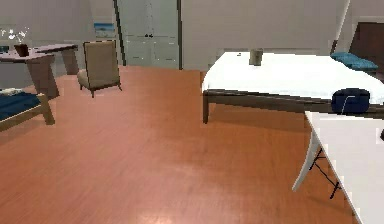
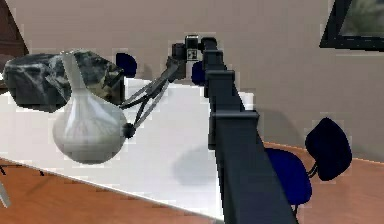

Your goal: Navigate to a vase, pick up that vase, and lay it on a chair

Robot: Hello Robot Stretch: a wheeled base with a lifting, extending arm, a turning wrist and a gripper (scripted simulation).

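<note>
Your gripper (image 2: 127,128) has the vase (image 2: 88,125). The pale grey, round-bellied vase hangs at the fingers' tips, tilted, with its thin neck leaning up toward the arm side view's left. It hangs above the table (image 2: 180,135), close to the tabletop's near edge and toward that edge's left end. The arm (image 2: 235,130) runs out across the tabletop to its right, ending near the far edge.

A dark mottled bag (image 2: 50,80) lies at the tabletop's far left corner, just behind the vase's neck. A blue chair (image 2: 325,150) stands off the table's right end, near the wall. A second chair (image 2: 125,65) shows past the far edge, and another blue shape sits just left of the arm's end, too hidden for you to name. A dark-framed picture (image 2: 355,25) hangs on the wall at the top right.

Ahead of you, the same table's corner comes in at the forward view's lower right. A dark blue round shape (image 1: 350,100), perhaps a chair back, stands between it and the white bed (image 1: 290,75). A blue pillow (image 1: 355,62) lies at the bed's right end and a small grey thing (image 1: 256,57) at its far edge. Across the wooden floor to the left stand a beige armchair (image 1: 100,65) and a desk (image 1: 45,55) with a plant (image 1: 18,42) on top. White doors (image 1: 148,30) stand behind them.
</note>
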